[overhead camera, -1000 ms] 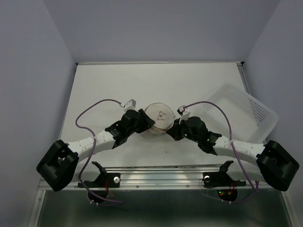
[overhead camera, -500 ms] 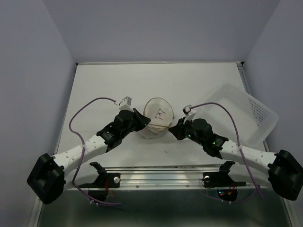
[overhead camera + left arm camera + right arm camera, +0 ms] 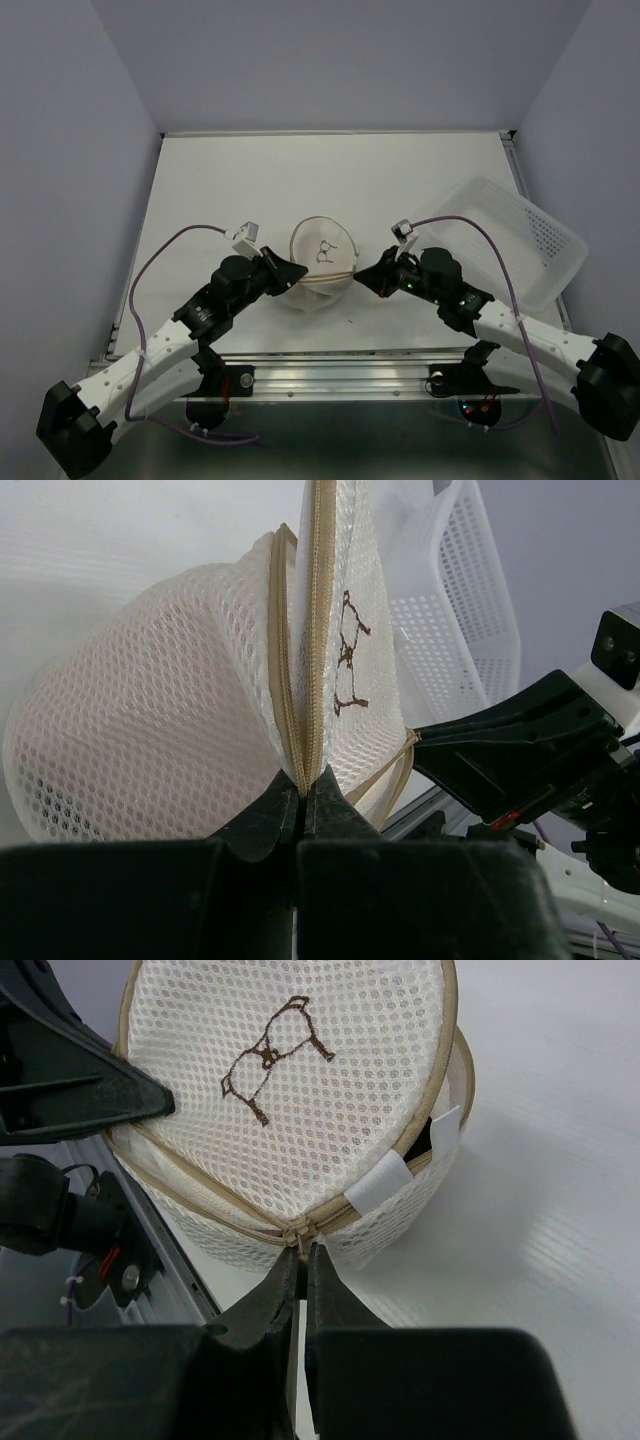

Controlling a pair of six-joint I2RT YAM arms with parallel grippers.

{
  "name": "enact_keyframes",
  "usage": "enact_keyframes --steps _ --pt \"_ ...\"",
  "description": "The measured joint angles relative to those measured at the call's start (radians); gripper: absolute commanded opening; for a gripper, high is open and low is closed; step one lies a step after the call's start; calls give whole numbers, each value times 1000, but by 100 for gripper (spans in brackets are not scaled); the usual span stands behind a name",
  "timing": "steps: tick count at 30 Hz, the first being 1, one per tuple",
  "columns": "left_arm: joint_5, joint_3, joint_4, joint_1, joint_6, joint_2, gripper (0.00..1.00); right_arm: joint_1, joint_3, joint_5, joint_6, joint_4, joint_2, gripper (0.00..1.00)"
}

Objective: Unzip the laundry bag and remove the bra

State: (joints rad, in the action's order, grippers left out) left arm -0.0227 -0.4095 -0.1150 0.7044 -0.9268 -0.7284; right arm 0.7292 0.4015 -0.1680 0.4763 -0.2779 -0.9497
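The laundry bag (image 3: pixel 322 262), a round cream mesh pouch with a dark brown mark on its lid, is held between both grippers near the table's front. My left gripper (image 3: pixel 303 785) is shut on the bag's zipper seam at its left side. The bag fills the left wrist view (image 3: pixel 200 700). My right gripper (image 3: pixel 302 1252) is shut on the zipper pull (image 3: pixel 300 1238) at the bag's right side. The lid (image 3: pixel 300 1070) stands lifted and part unzipped, with a dark gap showing. The bra is hidden inside the bag.
A white perforated plastic basket (image 3: pixel 530 240) lies tilted at the right edge of the table. The metal rail (image 3: pixel 340 375) runs along the near edge below the arms. Purple cables loop from both wrists.
Both arms have moved up with the bag. The bag's lid has tipped up and the zipper has opened further.
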Motion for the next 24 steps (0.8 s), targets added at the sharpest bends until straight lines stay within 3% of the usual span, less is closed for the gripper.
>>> enact_keyframes --steps 4,6,9,10,14,19,20,23,24 --pt "17 35 30 -7 -22 55 0 -4 13 -64 -3 -19 -55 2" --pt "28 40 30 -11 -32 56 0 -11 26 -81 -9 -23 -83 8" --pt "59 58 8 -14 -57 56 0 -23 63 -97 -26 -23 -131 25" --pt "74 68 -4 -19 -67 56 0 -30 74 -96 -29 -22 -151 37" --pt "153 121 -31 -43 -90 37 0 -79 86 -35 -54 14 -185 59" --pt "211 140 -98 -52 -116 -77 2 -104 86 31 -59 56 -179 75" --pt "213 138 -113 -52 -117 -97 8 -104 86 41 -61 68 -167 76" --pt "217 116 -145 -52 -121 -174 57 -104 86 60 -62 92 -133 78" --pt "222 114 -148 -51 -126 -184 82 -104 86 67 -63 100 -120 79"
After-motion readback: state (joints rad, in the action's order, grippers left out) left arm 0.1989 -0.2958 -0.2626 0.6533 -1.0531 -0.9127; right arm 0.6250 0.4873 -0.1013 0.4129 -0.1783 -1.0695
